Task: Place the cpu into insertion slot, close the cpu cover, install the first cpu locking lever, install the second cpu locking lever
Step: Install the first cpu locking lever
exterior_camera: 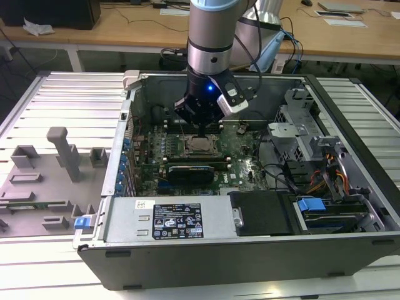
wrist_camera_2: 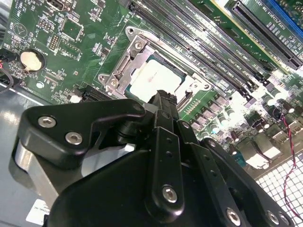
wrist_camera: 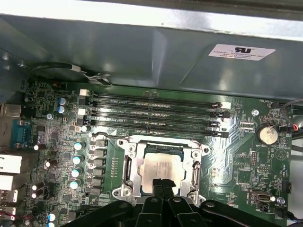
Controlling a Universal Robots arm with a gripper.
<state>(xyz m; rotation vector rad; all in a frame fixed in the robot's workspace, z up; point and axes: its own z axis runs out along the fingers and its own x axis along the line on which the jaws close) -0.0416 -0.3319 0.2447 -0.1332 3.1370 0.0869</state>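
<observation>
Inside an opened computer case (exterior_camera: pixel 187 219) lying on a ribbed metal table (exterior_camera: pixel 69 94), the arm (exterior_camera: pixel 212 37) reaches down at the middle of the green motherboard (wrist_camera: pixel 241 156). Its jaws are drawn together with nothing gripped between them. The cpu (wrist_camera: pixel 161 168) sits in the insertion slot (wrist_camera: pixel 163 146), its pale metal top showing through the cut-out of the cpu cover (wrist_camera: pixel 191 163), which appears to lie flat over it. In both wrist views the joined tips hang over the edge of the socket farthest from the memory slots (wrist_camera: pixel 151 113), close above the chip; whether they touch it cannot be told. In the exterior view the memory slots lie at twelve o'clock from the socket and a long black expansion card (exterior_camera: pixel 190 170) at six o'clock. The locking levers are too fine here to say whether either is hooked. The work appears to be at closing or securing the cover. Doing it well calls for a straight, gentle push on the metal frame or lever rather than on the chip, with the tips kept from sliding towards the small components around the socket.
</observation>
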